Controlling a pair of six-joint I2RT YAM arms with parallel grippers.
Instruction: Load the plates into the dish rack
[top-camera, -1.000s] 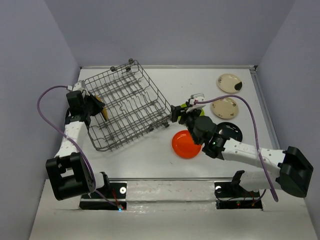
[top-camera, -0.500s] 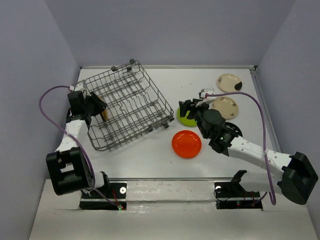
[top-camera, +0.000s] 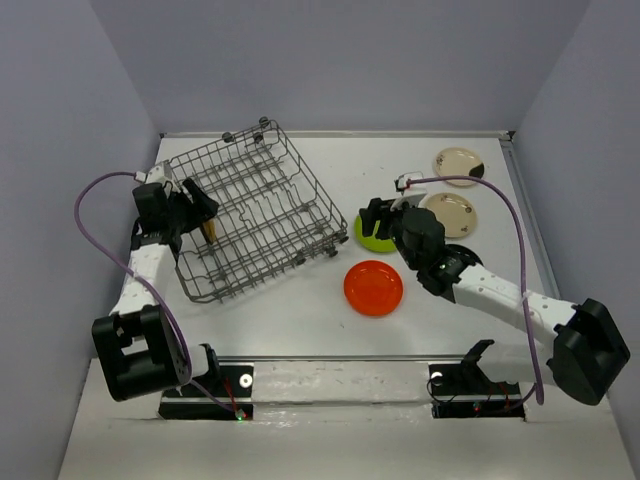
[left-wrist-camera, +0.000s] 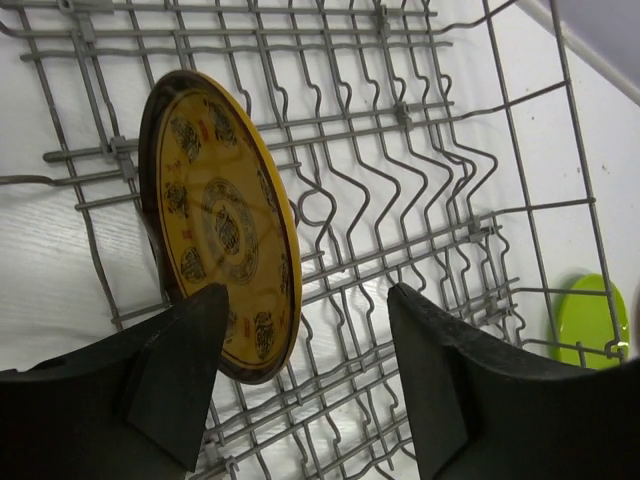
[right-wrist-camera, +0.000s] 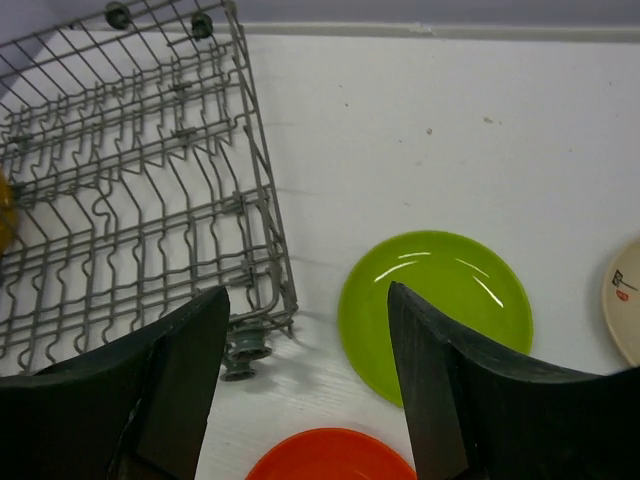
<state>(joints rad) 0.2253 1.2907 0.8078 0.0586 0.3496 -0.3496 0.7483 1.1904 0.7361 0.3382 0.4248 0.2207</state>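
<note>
The left hand (left-wrist-camera: 305, 340) is spread, and the patterned gold plate (left-wrist-camera: 215, 220) stands on edge in the dish rack (top-camera: 262, 200) just ahead of its fingers, unpinched, so that one looks loaded. The right hand (right-wrist-camera: 305, 300), also spread and empty, hovers over the glossy lime green plate (right-wrist-camera: 435, 310), which lies flat on the surface (right-wrist-camera: 400, 130) beneath its right finger. Next, I'd judge, it must drop and pinch that shallow rim.

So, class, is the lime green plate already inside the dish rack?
No, the lime green plate lies flat on the table, outside the dish rack's wire wall.
</note>
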